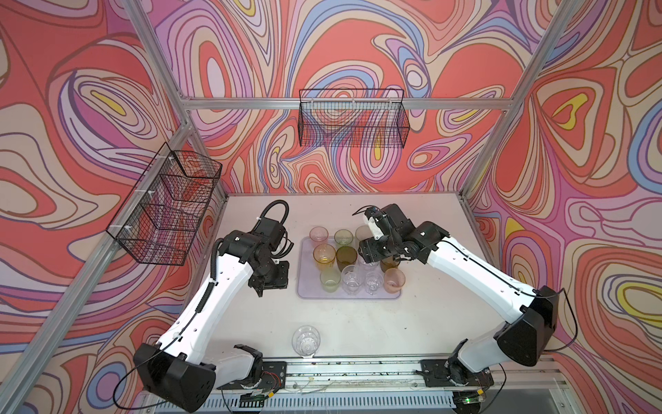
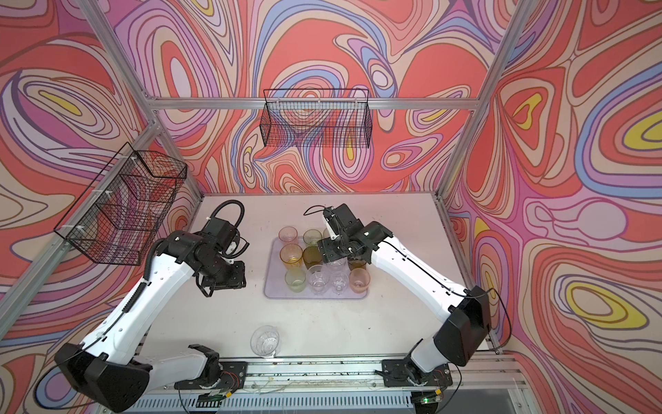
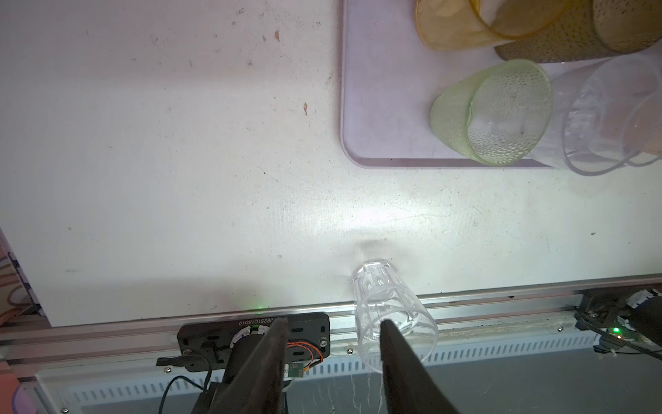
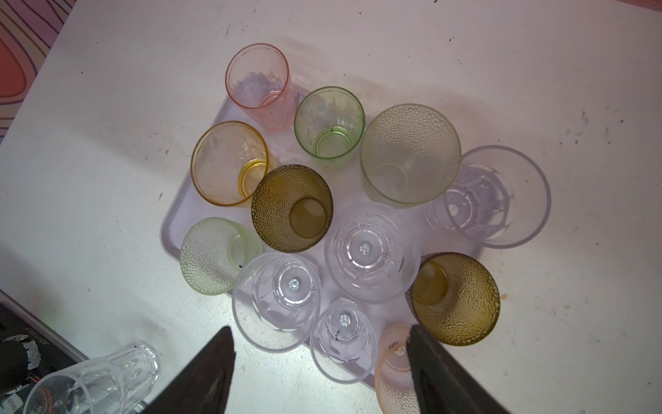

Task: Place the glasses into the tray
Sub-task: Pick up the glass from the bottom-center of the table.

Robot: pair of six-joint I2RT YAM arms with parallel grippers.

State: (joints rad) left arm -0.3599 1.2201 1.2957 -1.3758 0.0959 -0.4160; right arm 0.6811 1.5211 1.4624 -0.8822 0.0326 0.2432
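Clear glass (image 1: 305, 340) stands alone, well apart from the crowded tray (image 1: 306, 273).

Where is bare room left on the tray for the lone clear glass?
The tray is bare along its side facing the left gripper, beside the amber glass and front green glass; elsewhere it is crowded. The table between tray and clear glass is bare too.

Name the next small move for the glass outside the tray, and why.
Probably swing the left gripper toward the clear faceted tumbler: it stands alone near the table edge, outside the pale lavender plastic tray, and that gripper is open, empty and nearer.
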